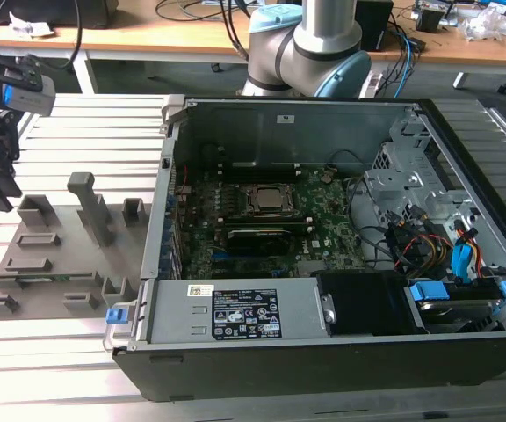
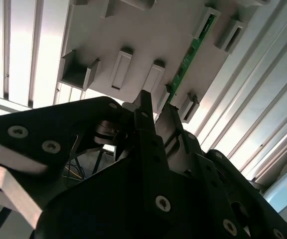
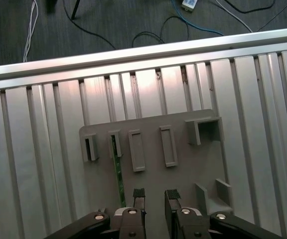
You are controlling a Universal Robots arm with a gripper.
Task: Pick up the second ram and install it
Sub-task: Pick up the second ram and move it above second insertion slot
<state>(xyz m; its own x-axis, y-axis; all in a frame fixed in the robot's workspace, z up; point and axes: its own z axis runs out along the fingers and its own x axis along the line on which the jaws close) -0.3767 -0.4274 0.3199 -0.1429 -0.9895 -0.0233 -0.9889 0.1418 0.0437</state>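
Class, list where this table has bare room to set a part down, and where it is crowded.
Free: the table in front of the grey tray, at the exterior view's left of the computer case; also the slats between tray and rail. Crowded: the tray, with slots, posts and the ram stick; the case, packed with cables and drives.
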